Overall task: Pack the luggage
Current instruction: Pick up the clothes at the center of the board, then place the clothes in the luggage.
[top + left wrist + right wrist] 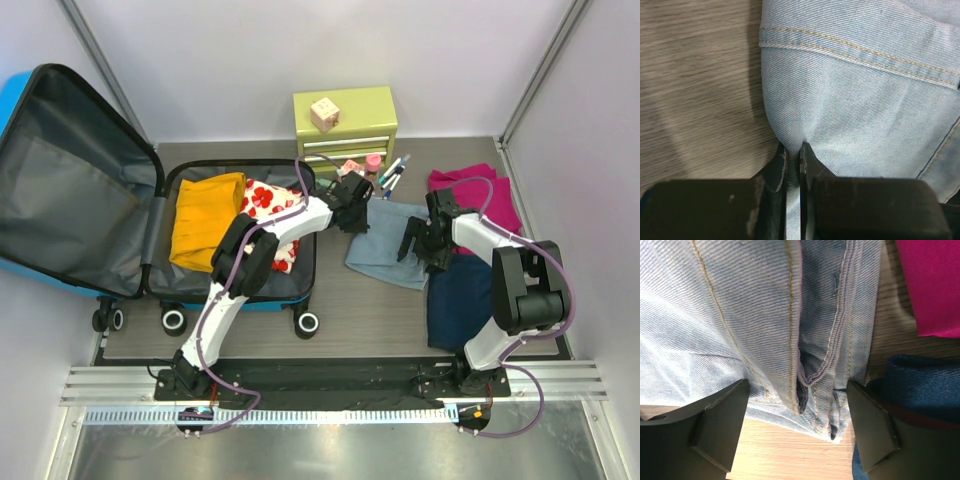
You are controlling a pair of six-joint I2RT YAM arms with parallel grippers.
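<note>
- The left arm covers part of the white cloth with red flowers (pixel 268 205), so its full outline cannot be seen.
- The right arm hides the near edge of the magenta garment (pixel 490 195) and part of the navy garment (pixel 460 300).
- Small items lie in front of the green drawer chest (pixel 345 125). Pens (pixel 393 172) can be picked out, but the pink things beside them are too small to tell.
- A pale wooden cube (pixel 323 113) sits on top of the chest.
- The luggage (pixel 80 180) lies open at the left of the worktop (pixel 350 330). Its lid is raised toward the left wall, and its far-left edge is cut off by the frame.
- The lower half of the luggage holds a folded yellow garment (pixel 205 230) on the left, with the flowered cloth to its right.
- The lid's grey lining shows nothing lying in it.
- The left claw (pixel 794 150) is pinched tight on a fold of the denim garment (pixel 865 90), which lies on the worktop between the two arms.
- The right claw (pixel 797 390) stands wide, its fingers on either side of the denim's stitched hem and not gripping it.
</note>
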